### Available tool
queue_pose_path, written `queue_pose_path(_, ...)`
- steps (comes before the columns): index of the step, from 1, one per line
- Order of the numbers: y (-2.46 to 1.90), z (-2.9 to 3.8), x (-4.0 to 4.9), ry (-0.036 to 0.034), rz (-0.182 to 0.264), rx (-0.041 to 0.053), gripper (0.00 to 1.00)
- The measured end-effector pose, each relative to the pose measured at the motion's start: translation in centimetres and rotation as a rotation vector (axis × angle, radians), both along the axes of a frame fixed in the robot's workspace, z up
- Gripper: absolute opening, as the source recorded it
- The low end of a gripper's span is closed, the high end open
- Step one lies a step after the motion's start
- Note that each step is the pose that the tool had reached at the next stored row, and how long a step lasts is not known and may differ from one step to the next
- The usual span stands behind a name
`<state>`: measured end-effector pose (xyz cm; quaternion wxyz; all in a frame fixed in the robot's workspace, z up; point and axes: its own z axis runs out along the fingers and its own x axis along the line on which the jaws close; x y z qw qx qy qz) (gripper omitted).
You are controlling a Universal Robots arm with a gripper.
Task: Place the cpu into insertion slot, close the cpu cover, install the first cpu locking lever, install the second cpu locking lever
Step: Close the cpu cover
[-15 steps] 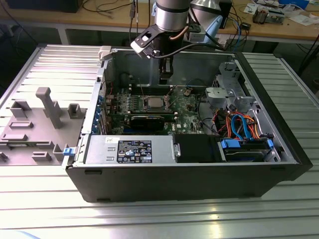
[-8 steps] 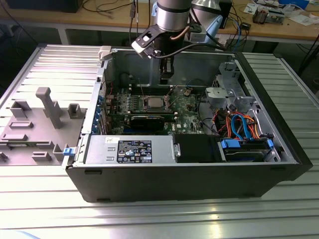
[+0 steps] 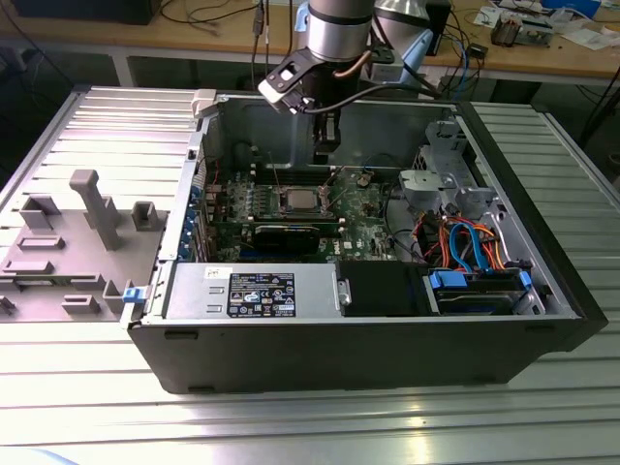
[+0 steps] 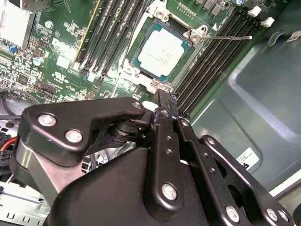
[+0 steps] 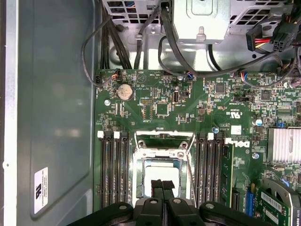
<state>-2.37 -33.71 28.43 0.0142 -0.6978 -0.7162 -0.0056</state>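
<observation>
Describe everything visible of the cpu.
The cpu is a small flat square chip with a silver-grey metal top and a thin green edge. It lies flat in the insertion slot on the green motherboard, framed by the silver cpu cover, between rows of black memory slots. The gripper, fingers shut, hangs above it, apparently not touching.

Matt silver metal tops the cpu [image 4: 162,52]; the gripper [image 4: 165,99] is smooth black metal.

Exterior view overlooks case [image 3: 339,360]; both wrist views closely share cpu [image 4: 162,52]
</observation>
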Motion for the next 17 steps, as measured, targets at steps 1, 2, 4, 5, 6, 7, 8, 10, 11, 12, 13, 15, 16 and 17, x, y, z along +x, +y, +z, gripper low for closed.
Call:
queue_pose_path(1, 0.0, 0.0, 0.04, 0.0, 0.0, 0.0001, 0.11)
queue_pose_path(2, 0.0, 0.0, 0.07, 0.0, 0.0, 0.0, 0.11)
queue_pose_path(4, 0.0, 0.0, 0.16, 0.0, 0.0, 0.0001, 0.11)
queue_pose_path(5, 0.0, 0.0, 0.19, 0.0, 0.0, 0.0, 0.11)
queue_pose_path(6, 0.0, 0.0, 0.23, 0.0, 0.0, 0.0, 0.11)
queue_pose_path(7, 0.0, 0.0, 0.27, 0.0, 0.0, 0.0001, 0.11)
queue_pose_path(8, 0.0, 0.0, 0.34, 0.0, 0.0, 0.0, 0.11)
queue_pose_path(10, 0.0, 0.0, 0.42, 0.0, 0.0, 0.0, 0.11)
queue_pose_path(11, 0.0, 0.0, 0.49, 0.0, 0.0, 0.0001, 0.11)
queue_pose_path(12, 0.0, 0.0, 0.56, 0.0, 0.0, 0.0001, 0.11)
queue_pose_path(13, 0.0, 0.0, 0.66, 0.0, 0.0, 0.0001, 0.11)
queue_pose_path(15, 0.0, 0.0, 0.84, 0.0, 0.0, 0.0, 0.11)
queue_pose_path(16, 0.0, 0.0, 0.88, 0.0, 0.0, 0.0, 0.11)
queue_pose_path(17, 0.0, 0.0, 0.95, 0.0001, 0.0, 0.0001, 0.11)
